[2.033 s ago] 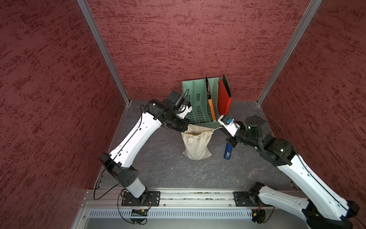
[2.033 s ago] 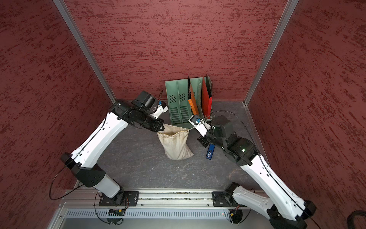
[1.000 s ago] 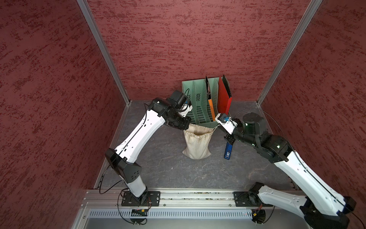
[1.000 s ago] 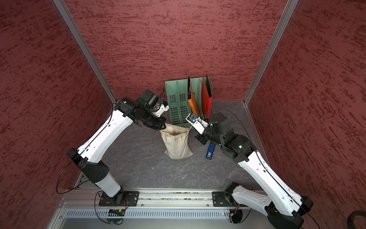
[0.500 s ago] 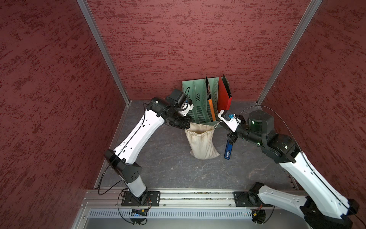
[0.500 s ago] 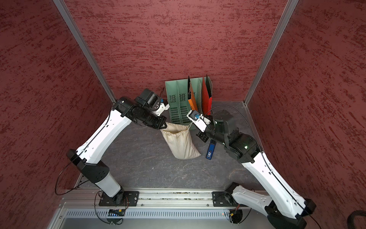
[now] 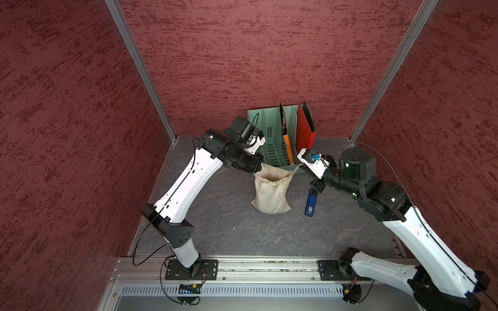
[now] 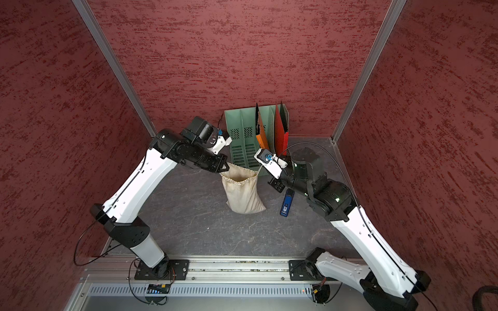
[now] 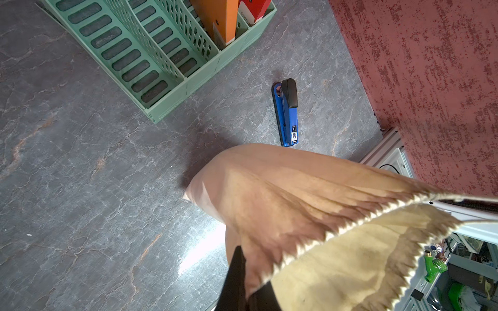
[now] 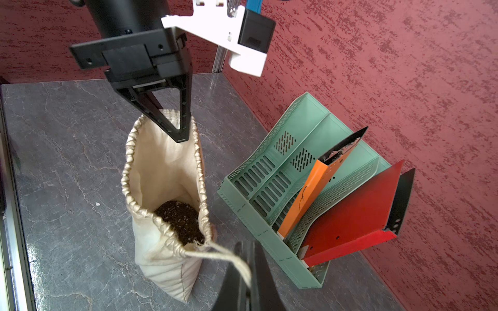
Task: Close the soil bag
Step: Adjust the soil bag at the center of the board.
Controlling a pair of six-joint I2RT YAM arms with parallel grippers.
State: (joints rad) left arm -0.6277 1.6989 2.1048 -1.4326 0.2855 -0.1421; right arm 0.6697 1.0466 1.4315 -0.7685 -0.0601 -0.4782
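Observation:
The soil bag is a cream cloth sack that hangs from my grippers above the grey floor in front of the file rack. Its mouth is open, with dark soil showing inside. My left gripper is shut on the bag's gathered rim on the left side, and the cloth fills much of the left wrist view. My right gripper is shut on the drawstring cord, which runs taut from the rim's right side. In a top view the cord rises toward the right wrist.
A green file rack stands against the back wall just behind the bag, holding an orange folder and a red folder. A blue stapler lies right of the bag, under the right arm. Red walls close in three sides.
My right gripper has risen with the cord in it. The bag's bottom swung right and then settled back. The left gripper has barely moved.

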